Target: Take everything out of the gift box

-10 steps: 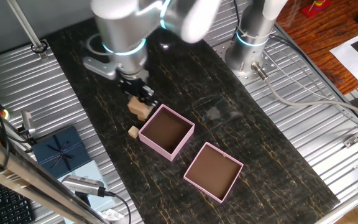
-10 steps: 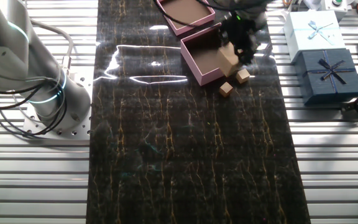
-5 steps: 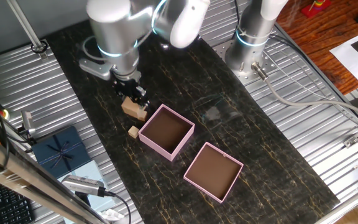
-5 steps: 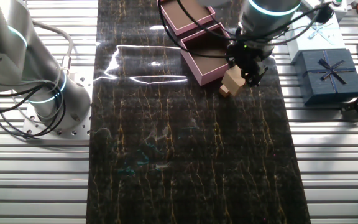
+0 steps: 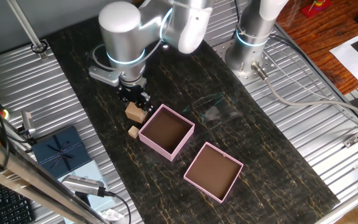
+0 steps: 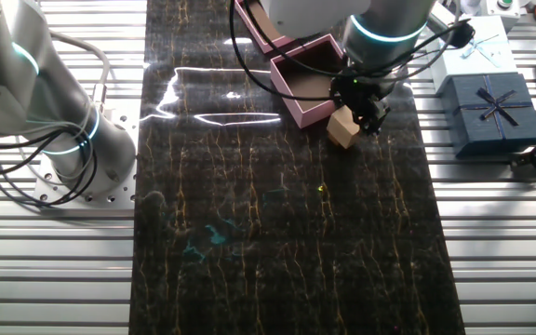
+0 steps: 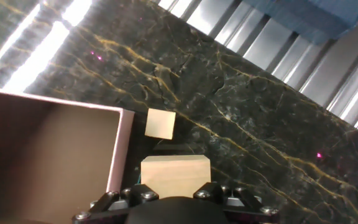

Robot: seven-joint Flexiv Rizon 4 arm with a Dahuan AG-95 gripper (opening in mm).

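Note:
The pink gift box (image 5: 166, 131) stands mid-table, and its brown inside shows no blocks. It also shows in the other fixed view (image 6: 307, 86) and at the left of the hand view (image 7: 119, 152). My gripper (image 5: 137, 100) is just outside the box's left corner, shut on a light tan wooden block (image 5: 134, 111) held low over the table. The gripper (image 6: 362, 100) and block (image 6: 343, 127) also show in the other fixed view. In the hand view the held block (image 7: 174, 176) sits between the jaws. A smaller wooden block (image 5: 133, 131) lies on the table by the box wall, also in the hand view (image 7: 161, 124).
The shallower pink lid tray (image 5: 213, 172) lies right of the gift box. A dark blue ribboned box (image 5: 59, 151) sits on the ribbed metal surface at the left, and it also shows in the other fixed view (image 6: 491, 112). A light blue box (image 6: 468, 42) lies in front of it. A second arm's base (image 5: 252, 38) stands at the back.
My gripper has brought the wooden block lower beside the gift box.

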